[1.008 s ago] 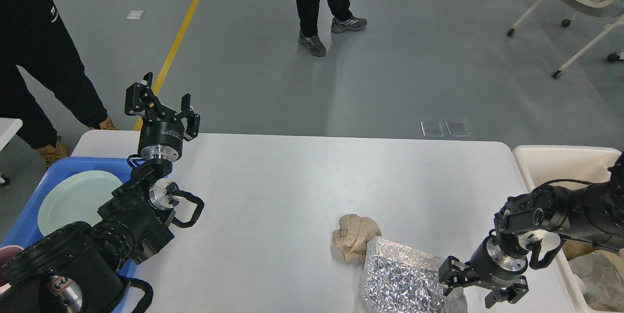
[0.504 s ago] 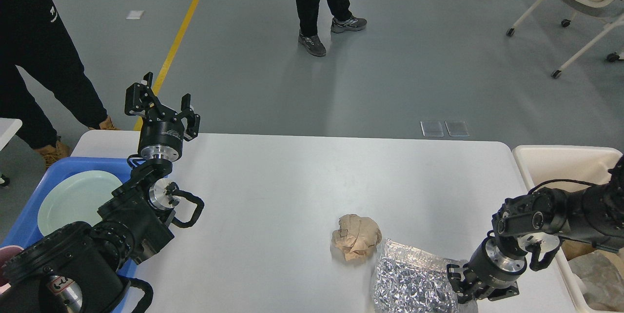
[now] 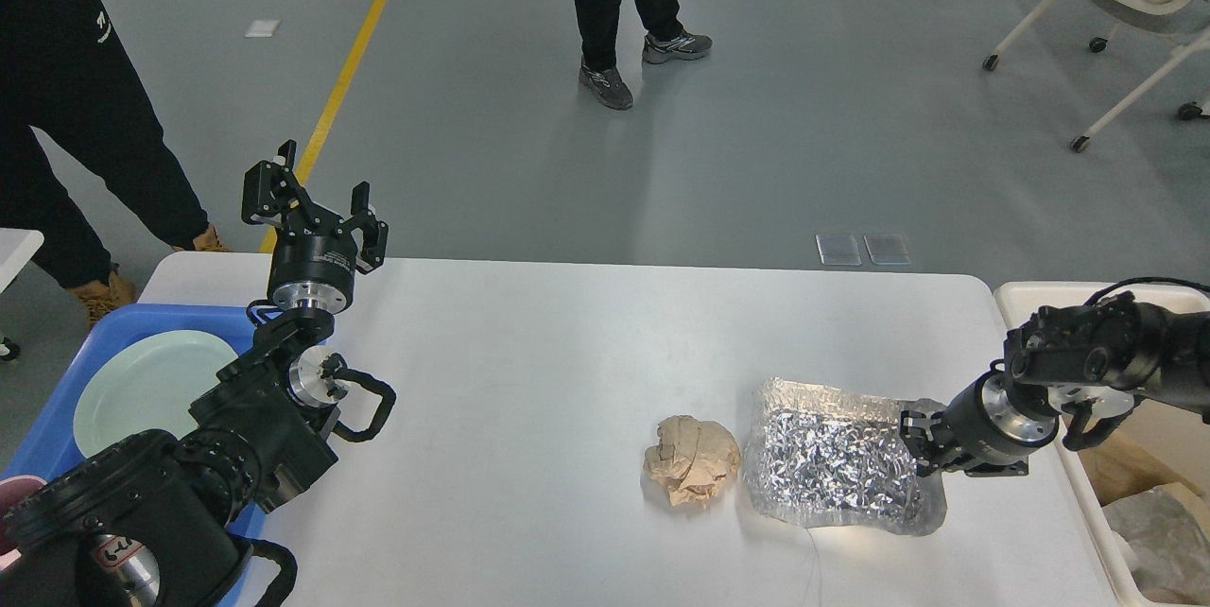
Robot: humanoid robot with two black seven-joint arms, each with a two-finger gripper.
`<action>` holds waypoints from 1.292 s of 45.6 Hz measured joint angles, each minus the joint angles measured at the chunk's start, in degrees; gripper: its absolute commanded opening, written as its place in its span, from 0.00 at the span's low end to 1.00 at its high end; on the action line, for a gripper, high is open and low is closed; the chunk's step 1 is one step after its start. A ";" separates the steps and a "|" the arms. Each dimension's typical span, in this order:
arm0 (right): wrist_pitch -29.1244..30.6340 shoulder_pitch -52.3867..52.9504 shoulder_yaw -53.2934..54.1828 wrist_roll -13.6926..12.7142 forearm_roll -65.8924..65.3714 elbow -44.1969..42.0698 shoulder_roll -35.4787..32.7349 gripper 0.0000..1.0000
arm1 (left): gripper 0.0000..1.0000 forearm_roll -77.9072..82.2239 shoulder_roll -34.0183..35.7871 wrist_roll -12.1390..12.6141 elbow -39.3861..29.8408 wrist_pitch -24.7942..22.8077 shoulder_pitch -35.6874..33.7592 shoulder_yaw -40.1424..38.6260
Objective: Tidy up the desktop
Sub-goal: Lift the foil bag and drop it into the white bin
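The right gripper [image 3: 915, 442] pinched the foil bag [image 3: 837, 467] at its 3 o'clock edge above the table [image 3: 567, 361], bin [image 3: 1059, 314] further toward 3 o'clock; left gripper [image 3: 312, 200] fingers spread.

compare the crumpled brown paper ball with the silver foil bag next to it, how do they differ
The brown paper ball is dull tan; the silver foil bag is shiny.
The ball is small and wadded; the bag is larger and flatter.
The ball lies free; the right gripper is shut on the bag's edge.
Both are around the desktop's middle.
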 measured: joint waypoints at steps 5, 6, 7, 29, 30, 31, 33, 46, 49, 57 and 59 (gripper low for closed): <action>0.37 3.92 0.68 0.25 0.02 0.34 -3.20 0.00 | 0.96 0.00 0.00 0.00 0.00 0.00 0.00 0.00; 0.52 4.70 0.76 0.36 0.04 0.45 -3.74 0.00 | 0.96 0.01 0.00 0.00 0.00 0.00 0.00 0.00; 0.68 5.47 0.82 0.50 0.05 0.58 -4.27 0.00 | 0.96 0.00 0.00 0.00 0.00 0.00 0.00 0.00; 12.98 34.76 0.76 2.55 -0.09 0.86 -15.81 0.00 | 0.96 0.01 0.00 0.00 0.01 0.00 0.00 0.00; 13.35 35.88 0.76 2.54 -0.09 0.85 -16.25 0.00 | 0.96 0.00 0.00 0.00 0.01 0.00 0.00 0.00; 13.73 36.94 0.76 2.53 -0.09 0.83 -16.68 0.00 | 0.96 0.00 0.00 0.00 0.01 0.00 0.00 0.00; 14.43 38.95 0.77 2.48 -0.09 0.79 -17.53 0.00 | 0.96 0.00 0.00 0.00 0.01 0.00 0.00 0.00; 13.35 35.73 0.07 1.66 -0.08 -3.58 -19.35 0.00 | 0.96 0.02 0.00 0.00 0.00 0.00 0.00 0.00; 10.68 30.75 -0.28 1.51 -0.02 -7.66 -19.57 0.00 | 0.96 0.02 0.00 0.00 0.00 0.00 0.00 0.00; 2.30 13.92 0.22 1.45 1.10 -21.19 -19.41 0.00 | 0.96 0.03 0.00 0.00 0.00 0.00 0.00 0.00; 1.13 10.27 0.84 1.44 1.87 -23.67 -19.61 0.00 | 0.96 0.01 0.00 0.00 0.00 0.00 0.00 0.00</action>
